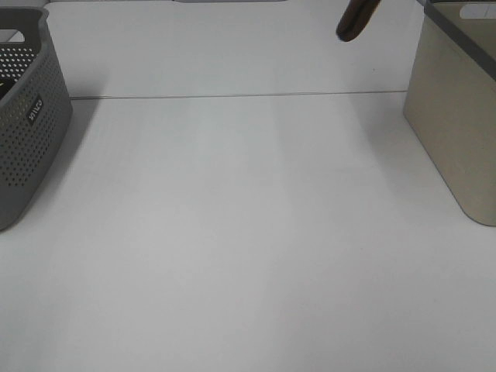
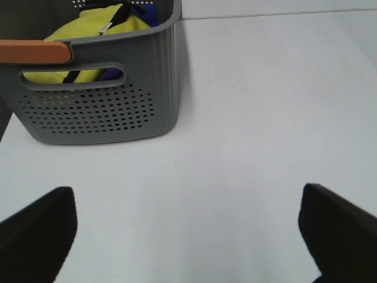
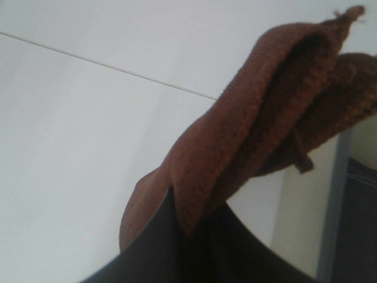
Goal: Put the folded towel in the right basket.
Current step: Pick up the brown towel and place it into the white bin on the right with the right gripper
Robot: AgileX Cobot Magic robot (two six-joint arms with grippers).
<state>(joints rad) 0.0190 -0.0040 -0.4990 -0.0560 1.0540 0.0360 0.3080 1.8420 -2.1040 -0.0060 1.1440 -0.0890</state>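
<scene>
The folded brown towel (image 3: 265, 118) hangs pinched between the dark fingers of my right gripper (image 3: 194, 242). In the exterior high view only its lower end (image 1: 356, 19) shows, held high at the top edge, left of the beige right basket (image 1: 457, 116). That basket's grey rim also shows in the right wrist view (image 3: 336, 206), beside the towel. My left gripper (image 2: 188, 236) is open and empty, low over the white table, facing the grey perforated left basket (image 2: 100, 112). Neither arm itself shows in the exterior high view.
The grey left basket (image 1: 27, 132) stands at the table's left edge and holds yellow (image 2: 94, 29) and blue cloths. An orange bar (image 2: 35, 52) lies along its rim. A thin seam (image 1: 232, 96) crosses the white table (image 1: 248, 232) at the back.
</scene>
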